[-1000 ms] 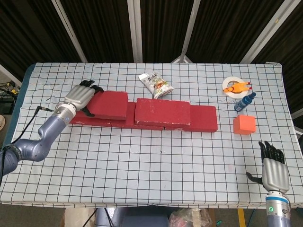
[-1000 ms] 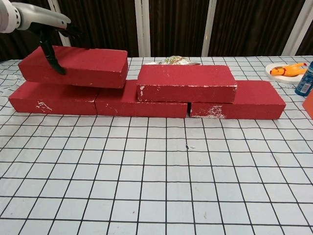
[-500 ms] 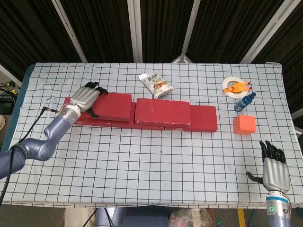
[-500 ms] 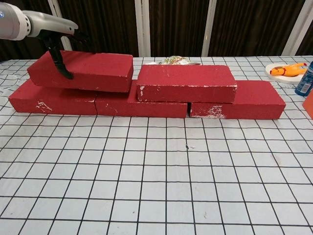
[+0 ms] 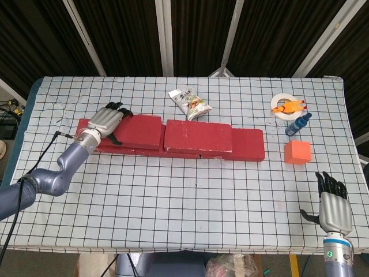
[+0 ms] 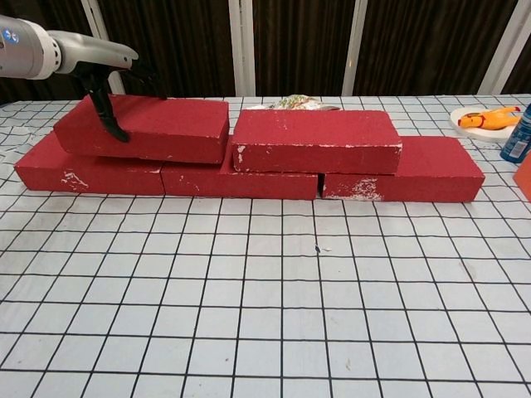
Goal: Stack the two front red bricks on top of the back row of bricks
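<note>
One red brick lies on top of the back row, and a second is held just above it. My left hand (image 5: pixel 106 122) grips the left end of the left top brick (image 5: pixel 138 130), thumb on its front face (image 6: pixel 145 128) and fingers over its back edge. That brick is held just above the left lower brick (image 6: pixel 83 174) and the middle lower brick (image 6: pixel 241 178), its right end close to the other top brick (image 5: pixel 198 137). The other top brick (image 6: pixel 315 141) spans the middle and right lower brick (image 6: pixel 431 170). My right hand (image 5: pixel 334 208) hangs open at the table's front right, holding nothing.
Behind the bricks lies a snack bag (image 5: pixel 190 103). At the back right are a tape roll with a yellow toy (image 5: pixel 285 107), a blue bottle (image 5: pixel 298 124) and an orange cube (image 5: pixel 297 152). The checkered table (image 5: pixel 196 202) spreads in front.
My left hand has carried its brick to the right and brought it lower, closing the gap to the other top brick. The right hand has not moved.
</note>
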Robot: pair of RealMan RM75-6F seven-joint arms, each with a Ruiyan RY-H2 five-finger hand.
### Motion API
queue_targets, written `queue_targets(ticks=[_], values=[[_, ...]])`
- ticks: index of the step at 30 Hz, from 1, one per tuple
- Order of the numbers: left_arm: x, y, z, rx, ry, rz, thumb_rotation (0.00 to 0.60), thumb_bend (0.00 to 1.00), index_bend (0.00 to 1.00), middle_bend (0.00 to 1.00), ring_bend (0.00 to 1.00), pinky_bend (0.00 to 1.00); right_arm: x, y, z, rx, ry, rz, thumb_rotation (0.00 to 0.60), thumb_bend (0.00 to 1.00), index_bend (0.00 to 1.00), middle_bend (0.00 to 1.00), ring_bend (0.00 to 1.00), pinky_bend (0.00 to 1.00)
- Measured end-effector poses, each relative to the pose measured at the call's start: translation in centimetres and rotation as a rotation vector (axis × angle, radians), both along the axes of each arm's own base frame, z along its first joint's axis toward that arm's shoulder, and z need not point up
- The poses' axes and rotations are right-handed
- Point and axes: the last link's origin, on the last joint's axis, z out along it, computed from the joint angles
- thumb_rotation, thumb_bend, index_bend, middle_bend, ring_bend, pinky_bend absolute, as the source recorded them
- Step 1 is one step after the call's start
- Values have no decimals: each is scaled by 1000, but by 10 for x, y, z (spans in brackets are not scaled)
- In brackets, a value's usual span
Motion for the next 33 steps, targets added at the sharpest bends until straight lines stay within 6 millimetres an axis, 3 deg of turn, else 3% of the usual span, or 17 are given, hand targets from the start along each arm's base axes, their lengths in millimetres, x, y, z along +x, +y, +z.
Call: queue_targets(ticks=[33], values=[[3,-2,-9,5,6,-3,600,0,240,225,0,29,0,-1,1,-3,-7,0,600,184,19,0,0,0]])
